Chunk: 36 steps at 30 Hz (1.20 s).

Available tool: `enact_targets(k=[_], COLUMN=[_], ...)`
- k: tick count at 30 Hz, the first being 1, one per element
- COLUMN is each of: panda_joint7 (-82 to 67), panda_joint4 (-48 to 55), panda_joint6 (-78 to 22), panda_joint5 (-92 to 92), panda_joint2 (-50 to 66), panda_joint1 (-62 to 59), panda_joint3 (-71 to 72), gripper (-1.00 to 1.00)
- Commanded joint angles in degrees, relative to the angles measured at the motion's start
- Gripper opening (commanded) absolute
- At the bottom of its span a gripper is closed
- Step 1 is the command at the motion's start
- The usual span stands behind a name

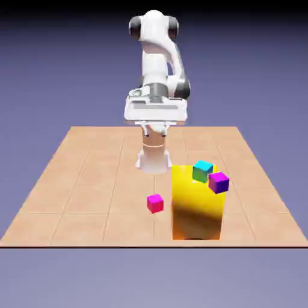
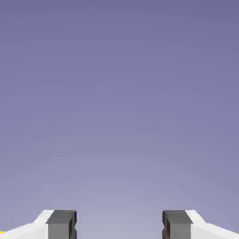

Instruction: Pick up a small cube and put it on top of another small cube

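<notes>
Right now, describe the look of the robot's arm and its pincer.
The arm is glossy white with rounded segments and dark grey-black joint bands. The hand is a wide white block. The pincer has two white fingers ending in small dark grey rectangular pads. No cables or markings show.

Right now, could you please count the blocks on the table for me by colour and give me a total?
Magenta-pink cube: 1
Purple cube: 1
Teal-and-green cube: 1
Big yellow block: 1
Total: 4 blocks on the table
</notes>
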Motion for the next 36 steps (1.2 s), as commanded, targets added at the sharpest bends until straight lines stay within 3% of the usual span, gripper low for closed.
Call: enact_targets(k=[1,14,18,27,28,36], panda_joint7=[-1.7,-15.8,-14.9,-18.1,-18.1,-15.3], panda_joint4=[0.2,-4.0,-5.4,-3.1,-3.1,-5.1], panda_joint6=[-1.5,-14.3,-13.4,0.9,0.9,-11.6], panda_joint5=[0.5,-4.2,-6.6,-1.7,-1.7,-5.9], panda_joint2=[1.4,27.6,30.2,46.9,46.9,32.3], panda_joint1=[-1.0,8.1,12.4,8.3,8.3,11.9], panda_joint3=[-2.1,-11.5,-8.7,-3.4,-3.4,-8.0], gripper=[0.00,0.00,0.00,0.00,-1.00,-1.00])
